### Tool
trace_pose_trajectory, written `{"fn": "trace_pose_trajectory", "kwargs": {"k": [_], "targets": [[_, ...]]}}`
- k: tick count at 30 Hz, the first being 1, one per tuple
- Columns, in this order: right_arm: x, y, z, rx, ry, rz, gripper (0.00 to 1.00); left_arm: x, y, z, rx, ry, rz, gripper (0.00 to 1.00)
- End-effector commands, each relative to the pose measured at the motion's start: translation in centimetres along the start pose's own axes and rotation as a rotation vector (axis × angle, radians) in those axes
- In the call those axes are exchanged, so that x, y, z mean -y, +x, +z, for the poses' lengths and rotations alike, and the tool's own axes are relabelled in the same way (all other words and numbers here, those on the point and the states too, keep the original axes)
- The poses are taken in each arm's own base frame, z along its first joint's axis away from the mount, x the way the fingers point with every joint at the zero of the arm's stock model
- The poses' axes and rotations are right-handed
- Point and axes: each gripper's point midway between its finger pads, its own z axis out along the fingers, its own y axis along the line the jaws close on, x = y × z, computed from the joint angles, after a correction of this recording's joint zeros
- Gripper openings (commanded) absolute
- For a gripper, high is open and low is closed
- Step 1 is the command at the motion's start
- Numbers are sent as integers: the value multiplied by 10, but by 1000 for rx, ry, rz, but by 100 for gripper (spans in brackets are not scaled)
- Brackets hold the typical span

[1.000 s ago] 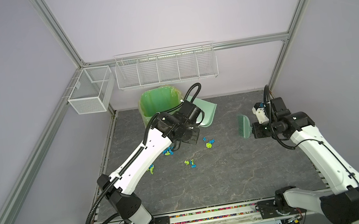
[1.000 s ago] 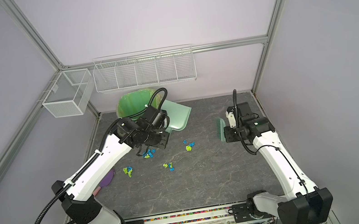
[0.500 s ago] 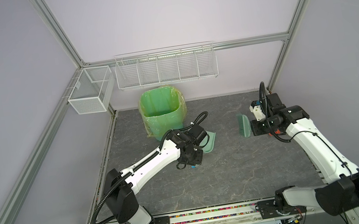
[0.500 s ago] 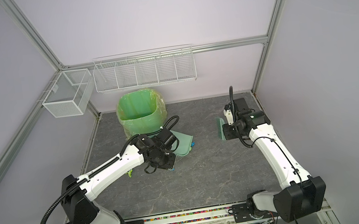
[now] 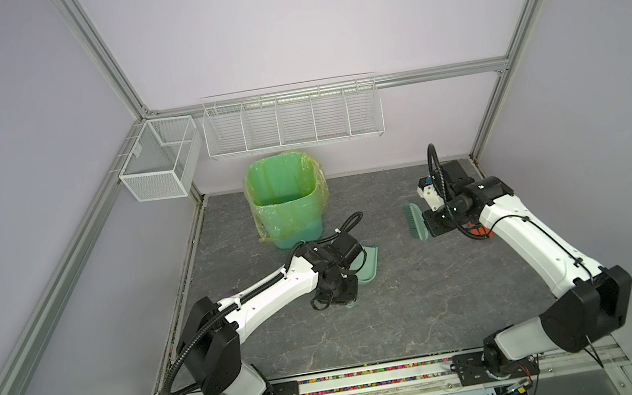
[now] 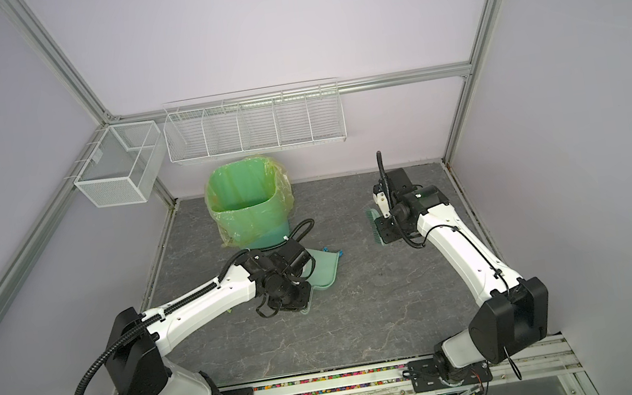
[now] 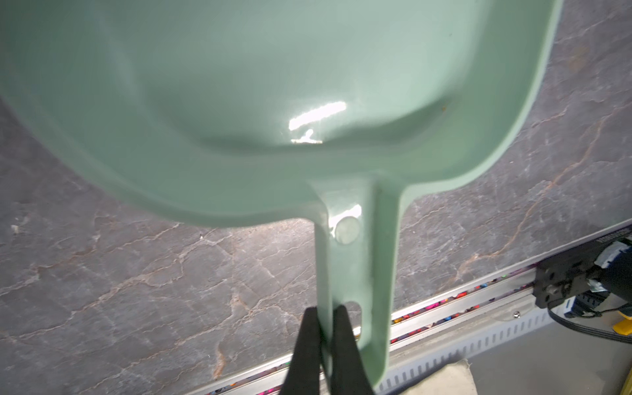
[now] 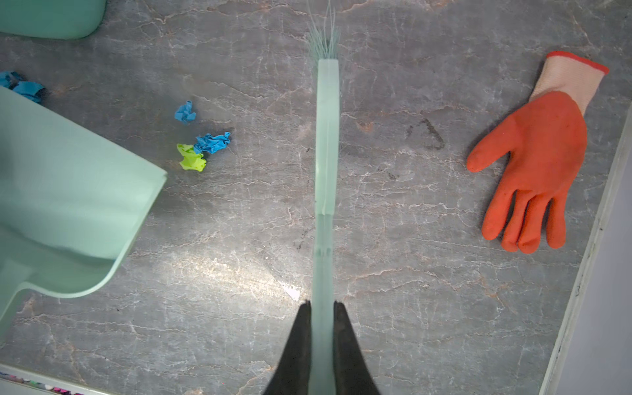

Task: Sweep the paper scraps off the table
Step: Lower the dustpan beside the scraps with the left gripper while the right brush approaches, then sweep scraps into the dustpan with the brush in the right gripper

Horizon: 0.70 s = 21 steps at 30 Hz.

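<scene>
Several paper scraps [image 8: 212, 142], blue and lime-green wads, lie loose on the table [image 5: 406, 312] near its middle, just off the mouth of the dustpan [image 8: 68, 188] at its 1 o'clock. In a top view only a couple of blue bits [image 6: 325, 249] peep past the pan's lip. No scrap shows on the visible part of the pan, so the sweeping looks barely begun: every wad in view has yet to be brushed in and tipped out.

The left gripper [image 7: 325, 328] is clamped on the dustpan's handle, and the right gripper [image 8: 323, 318] is clamped on the handle of the brush [image 5: 414, 220], which stands at 2 o'clock from the pan, with bare table between bristles and scraps.

The lined bin [image 5: 286, 207] crowds the pan at 11 o'clock. An orange glove [image 8: 537, 154] lies at 3 o'clock by the side rail, behind the brush. Toward 6 o'clock there is ample open room.
</scene>
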Motion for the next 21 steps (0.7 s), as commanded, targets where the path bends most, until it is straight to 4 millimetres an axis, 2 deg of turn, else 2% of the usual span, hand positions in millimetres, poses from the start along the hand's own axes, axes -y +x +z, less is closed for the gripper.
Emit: {"fn": "trace_pose_trajectory", "kwargs": {"k": [1, 8, 14, 21], "targets": [[-15, -16, -1, 40, -31, -69, 7, 4, 2, 0, 10, 29, -9, 0], [-34, -34, 10, 2, -39, -196, 7, 5, 7, 13, -41, 34, 13, 0], [-39, -52, 25, -32, -15, -318, 7, 8, 15, 22, -103, 49, 27, 0], [-49, -57, 41, -67, -17, -419, 7, 12, 17, 34, -146, 75, 25, 0]]}}
